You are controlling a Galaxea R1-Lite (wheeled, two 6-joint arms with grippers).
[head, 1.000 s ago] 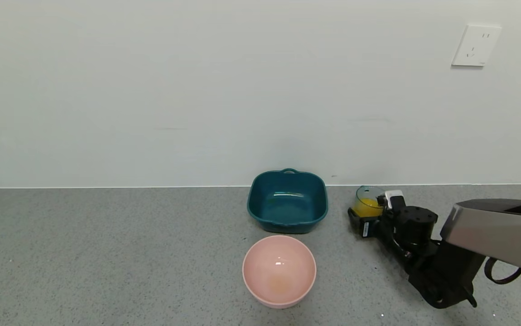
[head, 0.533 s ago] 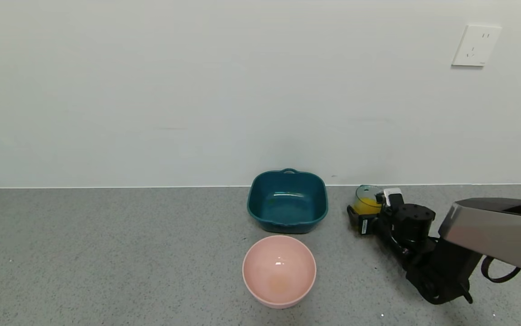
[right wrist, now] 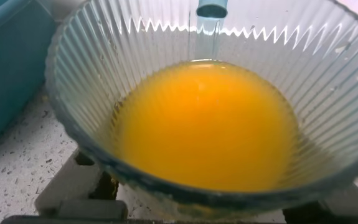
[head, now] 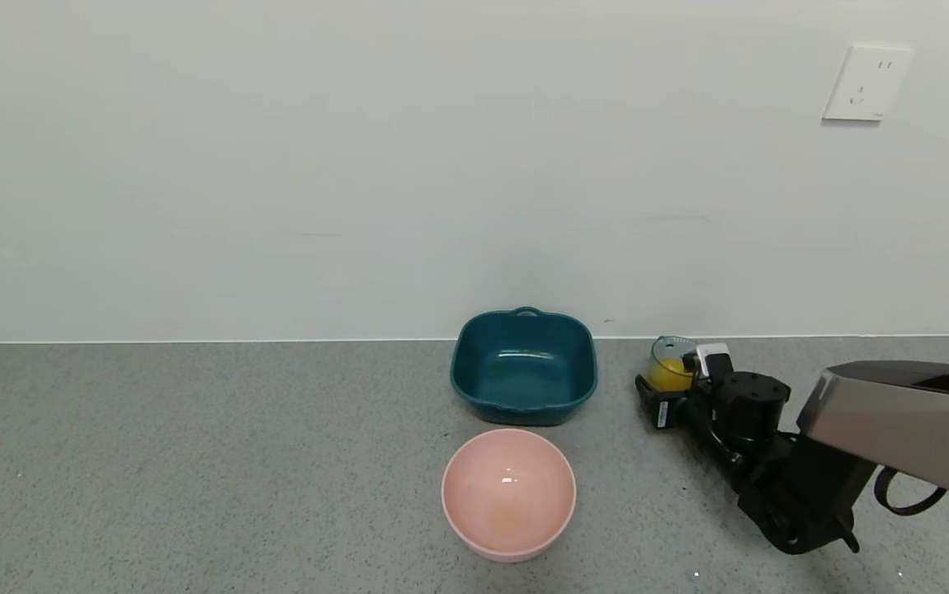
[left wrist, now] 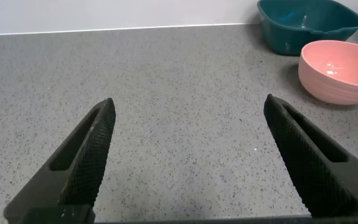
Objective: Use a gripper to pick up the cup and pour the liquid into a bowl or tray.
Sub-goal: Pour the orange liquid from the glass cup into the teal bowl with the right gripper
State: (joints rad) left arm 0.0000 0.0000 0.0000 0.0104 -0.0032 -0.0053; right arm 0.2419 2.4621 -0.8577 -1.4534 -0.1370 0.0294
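Note:
The cup [head: 666, 363] is a small translucent tumbler standing on the counter to the right of the teal dish [head: 523, 367]. It holds orange-yellow liquid [head: 663, 375]. My right gripper [head: 672, 379] is low on the counter with one jaw on each side of the cup, closing. In the right wrist view the cup [right wrist: 104, 81] fills the frame and the liquid [right wrist: 207, 124] lies level in it. The teal dish's wall [right wrist: 7, 74] is beside it. My left gripper [left wrist: 188, 124] is open and empty over bare counter, out of the head view.
A round pink bowl [head: 508, 493] stands in front of the teal dish, and it also shows in the left wrist view [left wrist: 337, 71]. The wall runs just behind the cup and dish. A socket [head: 866, 82] is on the wall, high at the right.
My right arm has barely moved, but the gripper has started to close round the cup. The cup, dish and bowl have stayed put.

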